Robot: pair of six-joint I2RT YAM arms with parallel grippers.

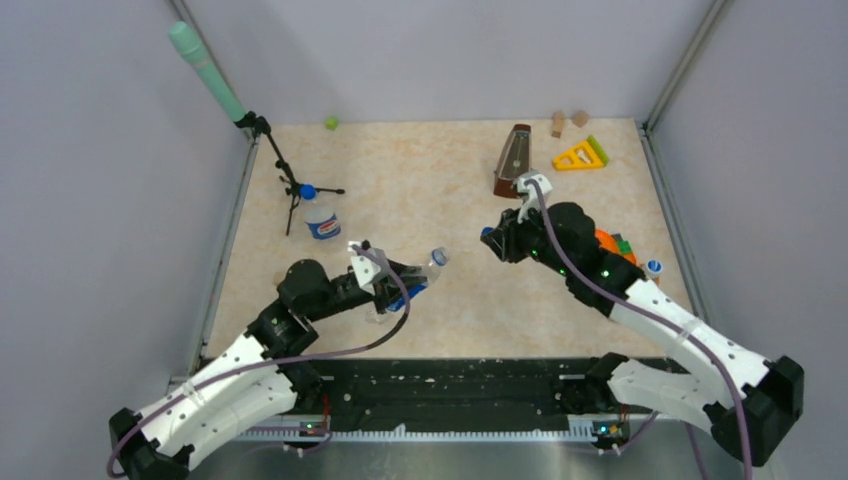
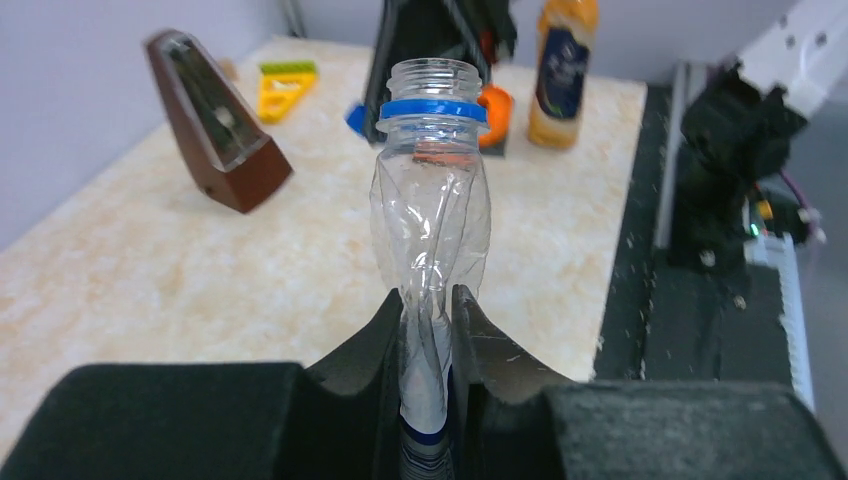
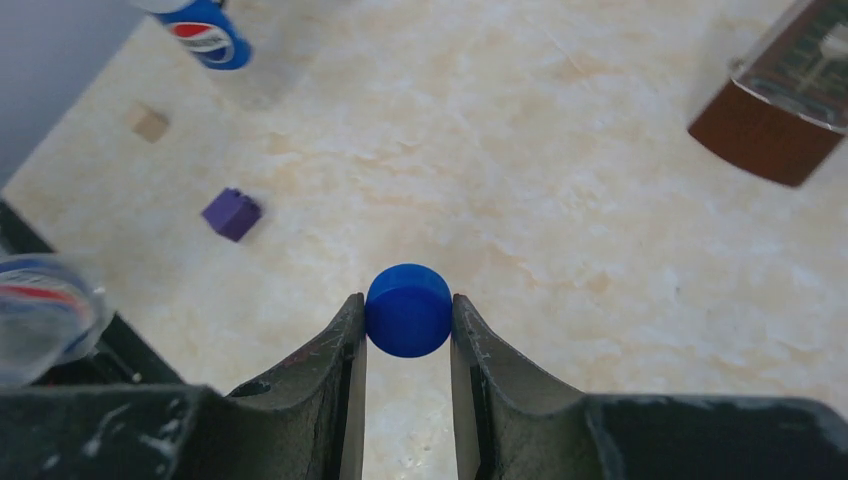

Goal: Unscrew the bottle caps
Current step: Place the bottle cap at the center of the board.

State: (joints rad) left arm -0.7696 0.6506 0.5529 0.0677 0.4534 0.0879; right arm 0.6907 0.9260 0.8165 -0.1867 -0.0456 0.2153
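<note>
One brand reads clearly: "pepsi", in white letters on the blue label of the bottle (image 3: 205,30) standing at the far left of the surface (image 3: 560,150). The orange bottle (image 2: 563,70) on the right carries a dark label, its print too blurred to read. So is the white-and-blue label on the crushed bottle (image 2: 430,200) pinched in the left claw (image 2: 428,310).

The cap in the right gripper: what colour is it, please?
Dark blue cap; right wrist view.
</note>
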